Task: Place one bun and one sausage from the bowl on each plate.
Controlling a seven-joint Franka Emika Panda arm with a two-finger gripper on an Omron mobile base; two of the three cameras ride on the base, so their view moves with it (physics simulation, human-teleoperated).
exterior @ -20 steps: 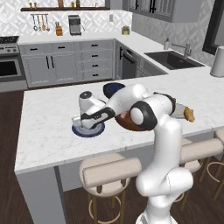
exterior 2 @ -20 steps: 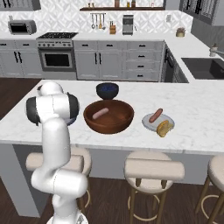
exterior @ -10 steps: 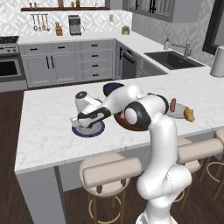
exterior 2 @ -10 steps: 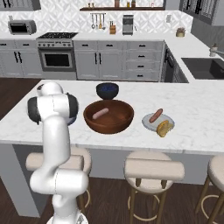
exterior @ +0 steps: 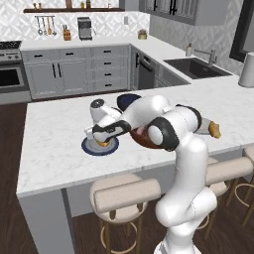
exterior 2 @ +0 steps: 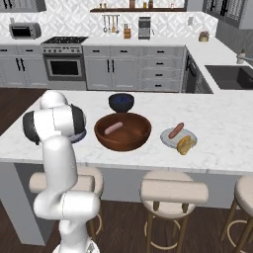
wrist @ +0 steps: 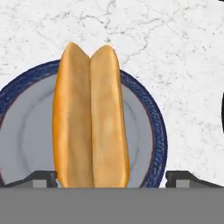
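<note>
My gripper (wrist: 111, 179) hangs low over the blue-rimmed plate (wrist: 148, 131), open. A yellow-orange bun (wrist: 90, 118) lies lengthwise on that plate between the fingertips (wrist: 178, 178), with a clear gap on one side. From the left base view the gripper (exterior: 101, 140) sits on the plate (exterior: 92, 149) near the counter's front left. The wooden bowl (exterior 2: 122, 132) holds a sausage (exterior 2: 113, 128). The pale plate (exterior 2: 173, 141) carries a sausage (exterior 2: 176, 130) and a bun (exterior 2: 186, 144).
A small dark blue bowl (exterior 2: 121, 102) stands behind the wooden bowl. The marble counter's front edge (exterior: 74, 181) runs close to the blue-rimmed plate, with padded stools (exterior: 126, 194) below it. A sink (exterior: 196, 67) sits far right.
The fingers have spread a little wider around the bun on the blue-rimmed plate. The arm has barely shifted.
</note>
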